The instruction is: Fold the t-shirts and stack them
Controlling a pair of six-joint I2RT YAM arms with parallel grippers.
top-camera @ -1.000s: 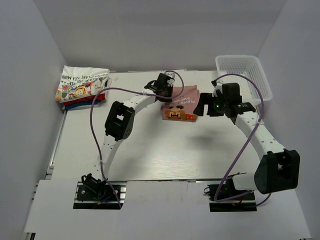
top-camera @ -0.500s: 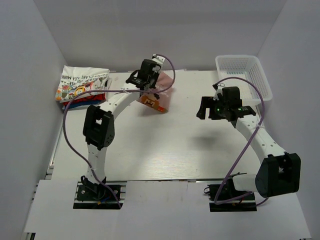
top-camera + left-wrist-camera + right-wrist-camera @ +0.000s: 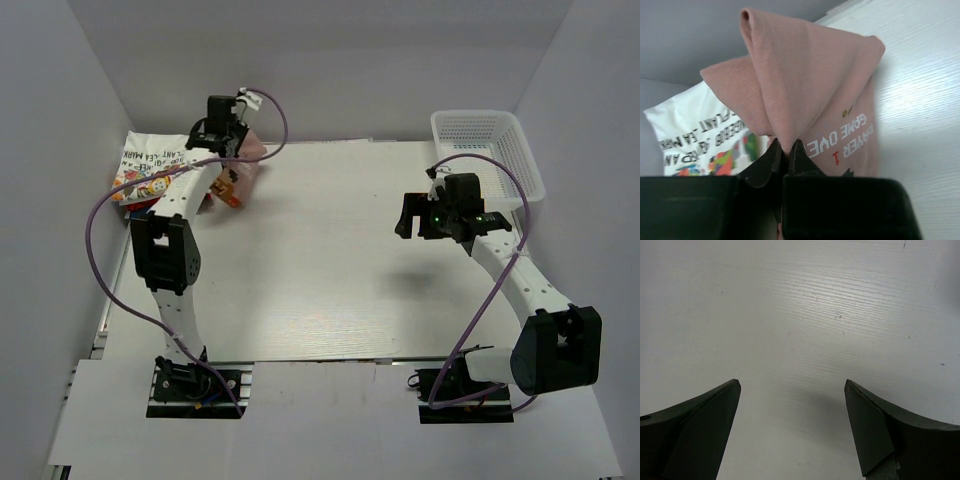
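My left gripper (image 3: 228, 150) is shut on the folded dusty-pink t-shirt (image 3: 238, 178) and holds it in the air at the back left, just right of the stack. In the left wrist view the pink t-shirt (image 3: 810, 85) hangs bunched from the closed gripper (image 3: 785, 147), its white text and print facing the camera. The stack's top is a folded white cartoon-printed t-shirt (image 3: 150, 172), which also shows in the left wrist view (image 3: 695, 130). Red and blue tees under it barely show. My right gripper (image 3: 408, 215) is open and empty above bare table (image 3: 792, 383).
A white plastic mesh basket (image 3: 488, 150) stands at the back right corner. White walls close in the table (image 3: 320, 280) on the left, back and right. The left arm stretches along the left side towards the stack.
My left gripper has carried the pink t-shirt from the middle back of the table leftwards to beside the stack. The right gripper was already open, drew back a little and now stays still.
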